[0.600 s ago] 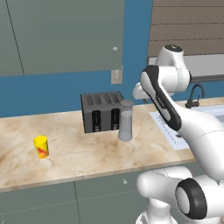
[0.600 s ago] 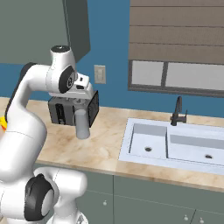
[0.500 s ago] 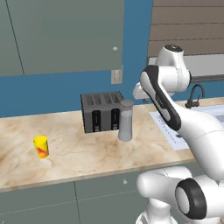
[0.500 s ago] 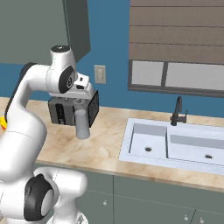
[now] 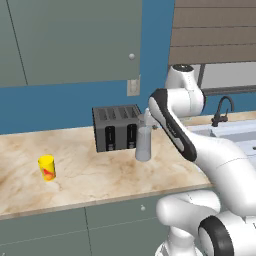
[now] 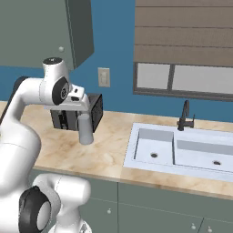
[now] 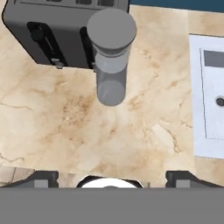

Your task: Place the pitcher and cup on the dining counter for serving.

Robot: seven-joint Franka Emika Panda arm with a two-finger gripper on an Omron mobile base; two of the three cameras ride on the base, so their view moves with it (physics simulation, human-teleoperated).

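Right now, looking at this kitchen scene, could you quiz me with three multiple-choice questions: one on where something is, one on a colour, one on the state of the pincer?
1. Where does the pitcher stand?
A. in the sink
B. on the counter, just in front of the toaster
C. inside a cupboard

2. What colour is the cup?
A. yellow
B. green
C. black

3. How is the pincer?
A. shut on the pitcher
B. shut on the cup
C. open, holding nothing

Answers:
1. B: it stands upright on the counter by the toaster, beside the sink, not in it.
2. A: yellow with a red-orange mark.
3. C: in the hand view its tips stand wide apart, above the pitcher.
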